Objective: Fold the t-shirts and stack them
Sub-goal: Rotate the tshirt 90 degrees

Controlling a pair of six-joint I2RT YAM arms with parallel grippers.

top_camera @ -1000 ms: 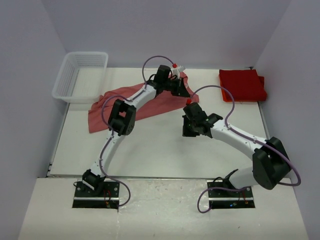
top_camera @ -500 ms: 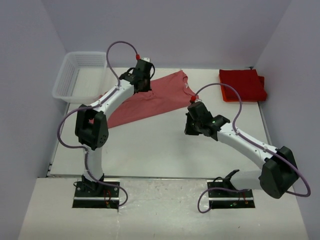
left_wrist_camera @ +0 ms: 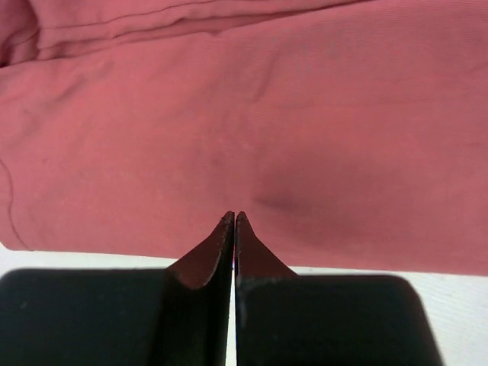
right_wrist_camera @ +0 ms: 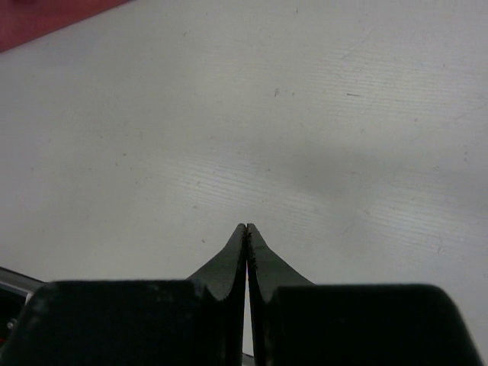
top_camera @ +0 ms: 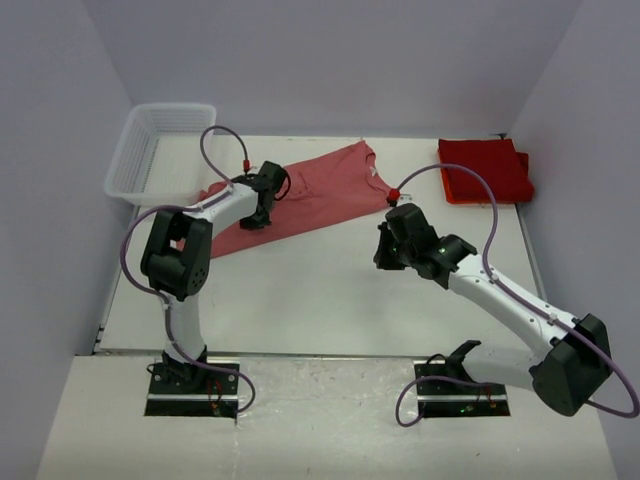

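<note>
Left gripper (left_wrist_camera: 233, 219), jaws pressed together and empty, points at the salmon-red t-shirt (top_camera: 320, 185) just inside its lower edge, left of centre. Right gripper (right_wrist_camera: 245, 229), likewise closed, hangs over bare counter (top_camera: 300, 290); folded red t-shirts (top_camera: 485, 170) lie upper right.

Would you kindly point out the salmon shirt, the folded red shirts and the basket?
salmon shirt (top_camera: 322, 188), top view, middle of its body.
folded red shirts (top_camera: 483, 170), top view, stack centre.
basket (top_camera: 178, 105), top view, far rim.

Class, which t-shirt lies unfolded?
The faded salmon-red t-shirt, spread out under the left claw; the brighter red t-shirts sit folded in the far right corner.
</note>
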